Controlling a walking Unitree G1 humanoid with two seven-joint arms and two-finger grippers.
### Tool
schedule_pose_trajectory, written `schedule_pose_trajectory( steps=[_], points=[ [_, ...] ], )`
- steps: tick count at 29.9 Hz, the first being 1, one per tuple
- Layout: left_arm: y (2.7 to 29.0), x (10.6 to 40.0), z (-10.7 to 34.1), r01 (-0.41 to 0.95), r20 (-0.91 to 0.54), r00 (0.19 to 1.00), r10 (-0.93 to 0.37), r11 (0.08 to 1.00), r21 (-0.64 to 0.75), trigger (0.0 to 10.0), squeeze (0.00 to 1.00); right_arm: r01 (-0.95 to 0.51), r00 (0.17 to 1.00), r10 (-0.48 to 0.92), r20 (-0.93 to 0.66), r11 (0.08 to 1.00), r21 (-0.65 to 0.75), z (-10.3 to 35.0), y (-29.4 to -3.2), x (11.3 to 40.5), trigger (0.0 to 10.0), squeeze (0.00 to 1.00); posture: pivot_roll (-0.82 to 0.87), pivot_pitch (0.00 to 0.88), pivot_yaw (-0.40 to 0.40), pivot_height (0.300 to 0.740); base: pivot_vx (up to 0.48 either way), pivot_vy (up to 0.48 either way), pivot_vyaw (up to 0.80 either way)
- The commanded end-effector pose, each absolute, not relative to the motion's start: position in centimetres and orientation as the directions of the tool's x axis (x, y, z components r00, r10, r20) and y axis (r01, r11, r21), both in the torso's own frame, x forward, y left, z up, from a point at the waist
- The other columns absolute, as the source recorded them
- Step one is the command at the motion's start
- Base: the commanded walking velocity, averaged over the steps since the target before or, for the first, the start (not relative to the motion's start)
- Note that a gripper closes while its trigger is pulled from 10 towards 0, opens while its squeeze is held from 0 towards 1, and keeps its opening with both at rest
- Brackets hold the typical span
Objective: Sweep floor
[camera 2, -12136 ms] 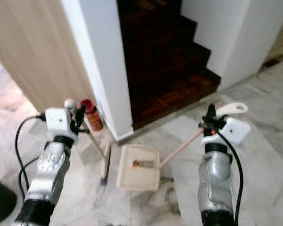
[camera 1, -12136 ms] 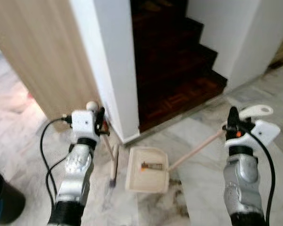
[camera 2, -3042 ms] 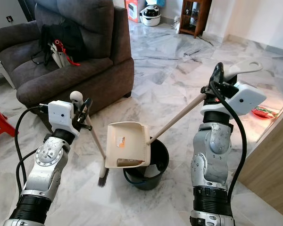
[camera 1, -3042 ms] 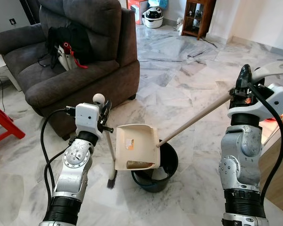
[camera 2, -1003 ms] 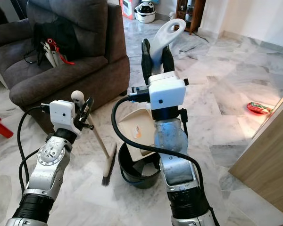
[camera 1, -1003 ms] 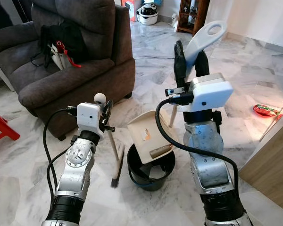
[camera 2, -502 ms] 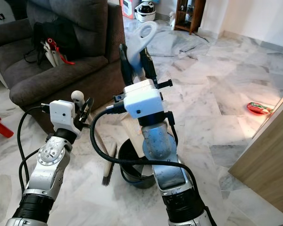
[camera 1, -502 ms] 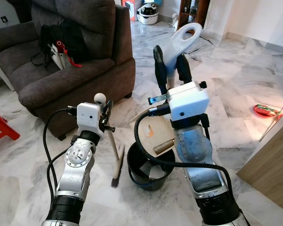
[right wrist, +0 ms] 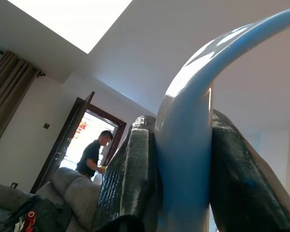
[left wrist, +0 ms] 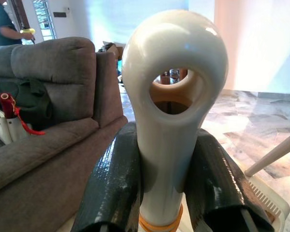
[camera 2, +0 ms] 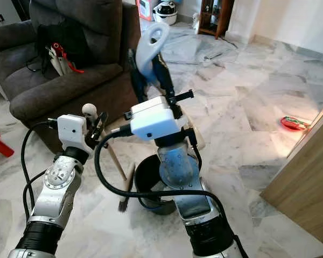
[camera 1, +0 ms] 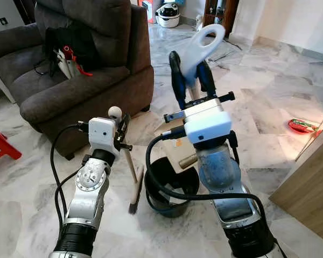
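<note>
My left gripper (camera 1: pixel 120 129) is shut on the top of a broom handle (left wrist: pixel 171 96), just below its white ringed knob. The broom (camera 1: pixel 133 183) stands upright with its dark bristles on the marble floor, left of a black bin (camera 1: pixel 157 200). My right gripper (camera 1: pixel 189 75) is raised at the centre, shut on the pale looped handle (right wrist: pixel 183 135) of a cream dustpan (camera 1: pixel 173 151). The dustpan hangs tilted steeply over the bin, mostly hidden behind my right arm. A brown tube-like piece (camera 1: pixel 187 160) sits at its lower edge.
A dark grey sofa (camera 1: pixel 86 70) stands close on the left, with a black bag (camera 1: pixel 75 43) on it. There is a red stool (camera 1: pixel 2 142) at far left and a wooden panel (camera 1: pixel 312 177) at right. A person (left wrist: pixel 2 26) stands far behind the sofa.
My right arm has risen and swung leftward with the dustpan handle, and the pan, earlier flat on the floor, is now tipped steeply over the bin. The left arm and broom have moved from near the stairs to beside the sofa.
</note>
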State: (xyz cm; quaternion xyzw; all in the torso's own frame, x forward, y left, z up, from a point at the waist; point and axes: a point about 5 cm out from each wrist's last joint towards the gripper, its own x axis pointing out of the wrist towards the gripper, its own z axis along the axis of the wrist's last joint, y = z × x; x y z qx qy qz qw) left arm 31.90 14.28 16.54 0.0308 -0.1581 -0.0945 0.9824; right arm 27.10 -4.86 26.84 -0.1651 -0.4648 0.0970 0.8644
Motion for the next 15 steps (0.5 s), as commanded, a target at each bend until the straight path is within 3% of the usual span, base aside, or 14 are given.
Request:
schedule_pose_trajectory(
  steps=[1, 15],
  points=[
    [14.19, 31.97, 18.01, 0.173, 0.376, 0.905, -0.198, 0.98, 0.098, 10.0, 0.0, -0.015, 0.44, 0.335, 0.833, 0.93, -0.366, 28.57, -4.32, 25.59, 10.0, 0.0, 0.06, 0.057, 0.047, 0.74, 0.0, 0.0, 0.0],
    [14.17, 31.95, 18.02, 0.174, 0.377, 0.905, -0.198, 0.98, 0.097, 10.0, 0.0, -0.007, 0.417, 0.369, 0.831, 0.915, -0.403, 28.53, -3.86, 25.23, 10.0, 0.0, 0.06, 0.061, 0.048, 0.74, 0.0, 0.0, 0.0]
  ],
)
